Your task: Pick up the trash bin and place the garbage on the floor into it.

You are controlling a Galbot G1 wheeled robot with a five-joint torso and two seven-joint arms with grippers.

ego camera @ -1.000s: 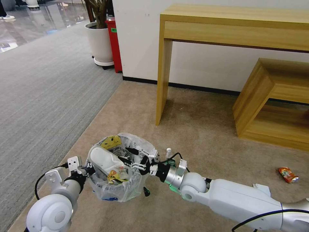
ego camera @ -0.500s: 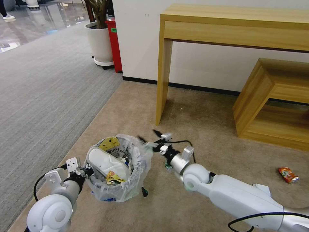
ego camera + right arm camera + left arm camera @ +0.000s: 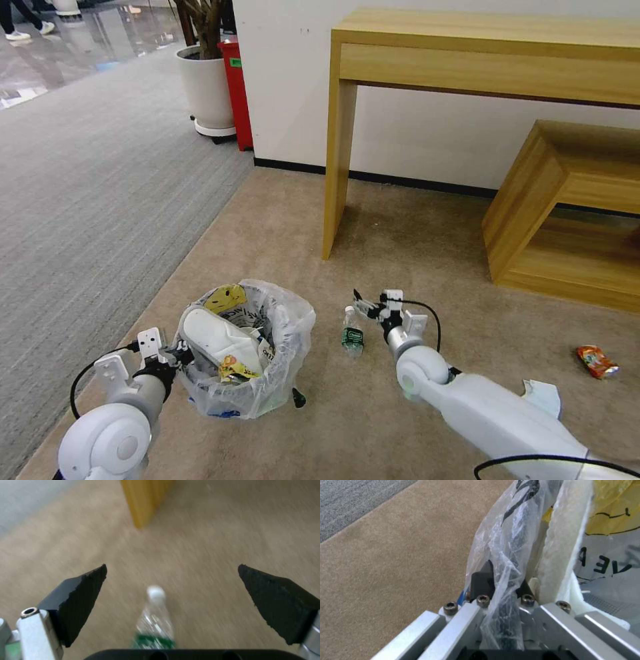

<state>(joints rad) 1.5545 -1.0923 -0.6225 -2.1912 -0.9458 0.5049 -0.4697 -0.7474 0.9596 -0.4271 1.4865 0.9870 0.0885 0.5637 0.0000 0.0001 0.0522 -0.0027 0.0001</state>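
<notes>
The trash bin (image 3: 248,373), whitish with a crinkly clear bag, stands on the tan carpet holding a white slipper (image 3: 215,333) and yellow wrappers. My left gripper (image 3: 175,355) is shut on its near-left rim. In the left wrist view the left gripper (image 3: 502,585) pinches the bag and rim beside the slipper (image 3: 563,542). A clear bottle with a green label (image 3: 351,332) lies on the floor right of the bin. My right gripper (image 3: 365,307) hovers open just beyond it. In the right wrist view the right gripper (image 3: 171,567) stands wide apart with the bottle (image 3: 155,620) below it.
A red crushed wrapper (image 3: 597,361) and a white paper scrap (image 3: 543,397) lie on the carpet at the right. A small dark item (image 3: 298,398) sits by the bin's base. A wooden desk leg (image 3: 337,167) and a low bench (image 3: 533,207) stand ahead; a plant pot (image 3: 207,87) is far left.
My right gripper has come down from above the bin and swung right to hover by the bottle on the floor. The left gripper and the bin have stayed put.
</notes>
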